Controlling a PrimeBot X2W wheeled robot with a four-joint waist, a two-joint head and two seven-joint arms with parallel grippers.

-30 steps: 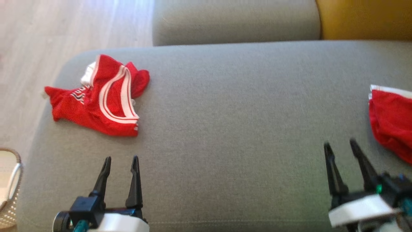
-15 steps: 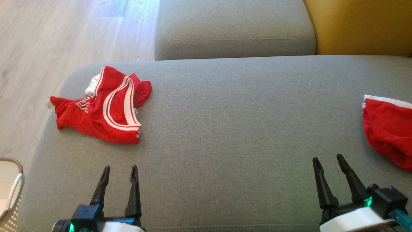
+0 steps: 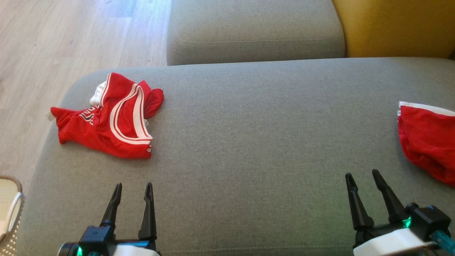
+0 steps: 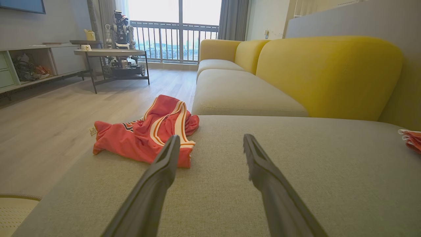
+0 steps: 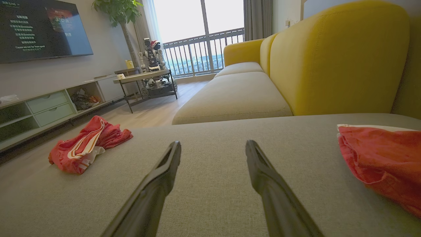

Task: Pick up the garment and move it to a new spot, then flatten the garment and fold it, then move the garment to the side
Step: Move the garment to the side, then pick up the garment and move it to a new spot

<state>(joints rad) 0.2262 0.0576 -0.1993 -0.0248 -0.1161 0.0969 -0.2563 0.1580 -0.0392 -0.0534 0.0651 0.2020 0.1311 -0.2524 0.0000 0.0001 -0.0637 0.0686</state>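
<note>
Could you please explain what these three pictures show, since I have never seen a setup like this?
It is a wheeled robot with two arms. One picture looks down from its head; the other two look along each arm's two dark fingers. From above, the left gripper and right gripper sit near the bottom, both open and holding nothing. Before them is a grey sofa cushion. On its far left lies a crumpled red jersey with white stripes; at the right edge lies a second red garment. A woven basket stands at lower left.
</note>
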